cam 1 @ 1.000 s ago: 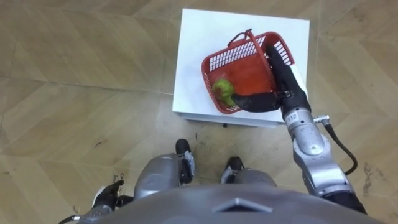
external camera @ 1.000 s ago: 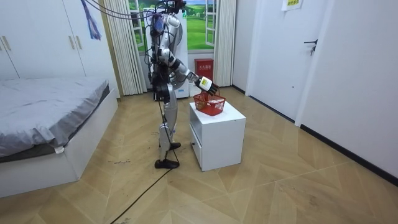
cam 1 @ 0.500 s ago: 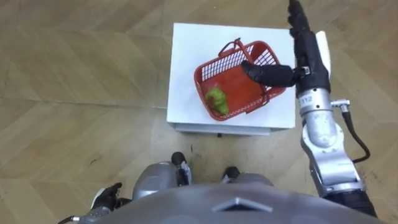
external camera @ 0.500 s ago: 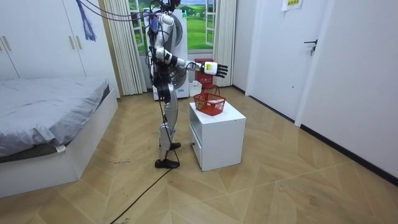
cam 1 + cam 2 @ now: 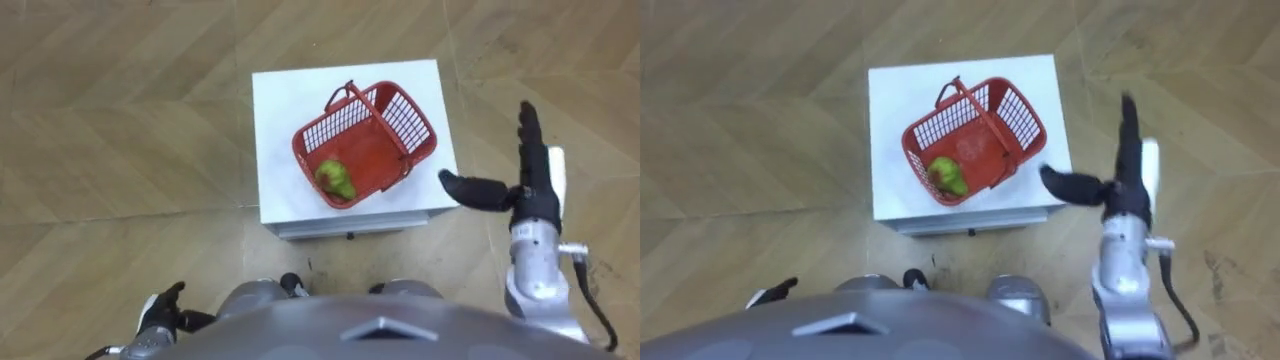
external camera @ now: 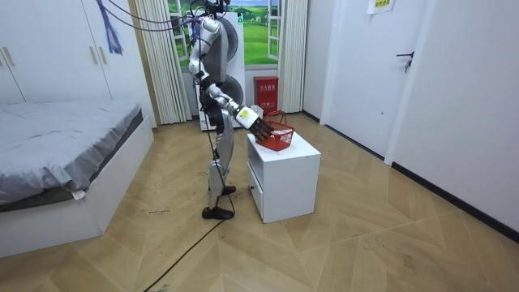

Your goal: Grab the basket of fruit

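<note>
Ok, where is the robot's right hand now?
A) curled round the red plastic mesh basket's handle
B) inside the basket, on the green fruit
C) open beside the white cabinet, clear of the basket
C: the right hand is open, fingers straight, beside the white cabinet, apart from the red plastic mesh basket on its top.

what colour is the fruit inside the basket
Green, with a yellowish patch; the fruit in the red basket shows best in the left eye view.

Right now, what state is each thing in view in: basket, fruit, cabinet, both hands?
Fruit basket: upright on the cabinet top, handle raised, ungrasped.
Green fruit: lying inside the basket.
Cabinet: front shut.
Right hand: open, beside the cabinet, clear of the basket.
Left hand: low at the robot's side.
</note>
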Available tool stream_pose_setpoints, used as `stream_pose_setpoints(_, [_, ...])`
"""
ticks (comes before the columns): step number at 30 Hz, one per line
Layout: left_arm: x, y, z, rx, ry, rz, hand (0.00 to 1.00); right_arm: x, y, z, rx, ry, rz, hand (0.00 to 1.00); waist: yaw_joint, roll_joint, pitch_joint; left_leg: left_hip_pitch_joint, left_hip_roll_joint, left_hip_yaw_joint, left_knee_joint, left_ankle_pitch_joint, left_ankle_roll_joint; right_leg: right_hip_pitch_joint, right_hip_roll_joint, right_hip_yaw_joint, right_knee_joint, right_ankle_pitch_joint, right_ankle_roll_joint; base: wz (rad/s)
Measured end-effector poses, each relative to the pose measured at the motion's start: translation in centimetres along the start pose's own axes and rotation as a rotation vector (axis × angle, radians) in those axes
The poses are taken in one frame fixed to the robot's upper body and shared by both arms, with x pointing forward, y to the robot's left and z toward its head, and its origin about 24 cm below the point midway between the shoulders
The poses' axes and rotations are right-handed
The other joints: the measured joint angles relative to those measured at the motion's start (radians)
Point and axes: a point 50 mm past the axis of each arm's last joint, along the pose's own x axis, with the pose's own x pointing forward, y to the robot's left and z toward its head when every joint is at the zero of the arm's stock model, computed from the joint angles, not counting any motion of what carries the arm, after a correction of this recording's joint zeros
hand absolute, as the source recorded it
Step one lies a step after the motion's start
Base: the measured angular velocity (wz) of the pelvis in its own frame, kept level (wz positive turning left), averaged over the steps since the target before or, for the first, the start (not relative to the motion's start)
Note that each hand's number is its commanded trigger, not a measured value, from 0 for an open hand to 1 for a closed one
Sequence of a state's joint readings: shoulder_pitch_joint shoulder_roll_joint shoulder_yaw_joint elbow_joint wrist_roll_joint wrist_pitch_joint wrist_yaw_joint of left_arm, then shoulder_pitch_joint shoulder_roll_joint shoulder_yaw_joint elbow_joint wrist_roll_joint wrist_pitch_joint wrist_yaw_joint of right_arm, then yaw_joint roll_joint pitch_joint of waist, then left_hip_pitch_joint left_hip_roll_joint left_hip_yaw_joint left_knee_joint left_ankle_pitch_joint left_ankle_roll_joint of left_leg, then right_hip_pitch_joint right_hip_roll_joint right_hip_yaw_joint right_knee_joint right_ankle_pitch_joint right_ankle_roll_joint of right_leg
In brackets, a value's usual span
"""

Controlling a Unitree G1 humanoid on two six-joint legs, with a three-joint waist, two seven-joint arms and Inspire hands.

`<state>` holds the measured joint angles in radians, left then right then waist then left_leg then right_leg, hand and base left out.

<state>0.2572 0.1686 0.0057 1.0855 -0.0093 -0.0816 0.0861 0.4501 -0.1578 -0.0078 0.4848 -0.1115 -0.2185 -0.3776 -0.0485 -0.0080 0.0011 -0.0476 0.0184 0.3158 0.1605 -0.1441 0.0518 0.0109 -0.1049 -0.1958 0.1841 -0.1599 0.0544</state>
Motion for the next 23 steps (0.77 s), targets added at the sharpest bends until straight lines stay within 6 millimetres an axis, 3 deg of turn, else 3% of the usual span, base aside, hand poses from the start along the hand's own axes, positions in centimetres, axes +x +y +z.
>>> stream_pose_setpoints(2, [0.0,0.1,0.0,-0.030,-0.004,0.014,0.00,-1.0,-0.8,-4.1,-0.061,0.178,-0.040,0.00,0.000,0.000,-0.0026,0.018,-0.003,0.008,-0.011,-0.001,-0.001,0.012,0.000,0.005,-0.011,0.000,0.000,-0.16])
stream_pose_setpoints(3, [0.0,0.2,0.1,-0.033,-0.006,0.019,0.00,-1.3,-1.1,-5.0,-0.073,0.219,-0.051,0.00,0.000,0.000,-0.0049,0.020,-0.004,0.008,-0.012,-0.001,-0.001,0.014,-0.001,0.006,-0.012,-0.002,-0.001,-0.09])
stream_pose_setpoints(5, [0.0,0.5,0.1,-0.050,-0.004,0.042,0.00,-3.0,-1.6,-8.5,-0.133,0.385,-0.069,0.00,0.000,-0.006,-0.0018,0.037,-0.009,0.008,-0.018,-0.001,-0.002,0.028,-0.005,0.005,-0.011,-0.010,-0.007,-0.02])
stream_pose_setpoints(9, [-0.1,0.8,-0.8,-0.063,0.030,0.056,0.00,-5.8,-1.9,-12.1,-0.202,0.612,-0.031,0.00,-0.002,-0.003,-0.0043,0.057,-0.012,0.005,-0.023,-0.003,-0.004,0.049,-0.005,0.002,-0.016,-0.015,-0.006,0.00])
stream_pose_setpoints(12, [-0.2,1.0,-1.5,-0.063,0.077,0.059,0.00,-6.3,-1.7,-13.2,-0.189,0.745,0.018,0.00,-0.002,-0.010,-0.0036,0.075,-0.014,0.005,-0.023,-0.006,-0.006,0.068,-0.007,0.002,-0.015,-0.022,-0.008,-0.01])
stream_pose_setpoints(14, [-0.3,1.1,-2.0,-0.068,0.112,0.062,0.00,-6.1,-1.3,-13.3,-0.162,0.801,0.061,0.00,-0.003,-0.025,-0.0026,0.079,-0.022,0.005,-0.009,-0.011,-0.006,0.077,-0.017,0.000,-0.017,-0.042,-0.021,0.00])
stream_pose_setpoints(17, [-0.3,1.0,-2.2,-0.041,0.144,0.046,0.00,-5.6,-0.5,-13.0,-0.129,0.830,0.132,0.00,-0.004,-0.037,-0.0034,0.081,-0.024,-0.012,-0.001,-0.011,-0.005,0.088,-0.020,-0.015,-0.020,-0.050,-0.013,0.15])
stream_pose_setpoints(23, [-0.5,0.8,-3.2,0.023,0.233,0.014,0.00,-5.1,0.5,-12.7,-0.114,0.903,0.260,0.00,-0.001,-0.030,-0.0040,0.091,-0.026,-0.032,0.007,-0.020,-0.007,0.122,-0.018,-0.025,-0.032,-0.050,-0.014,0.09])
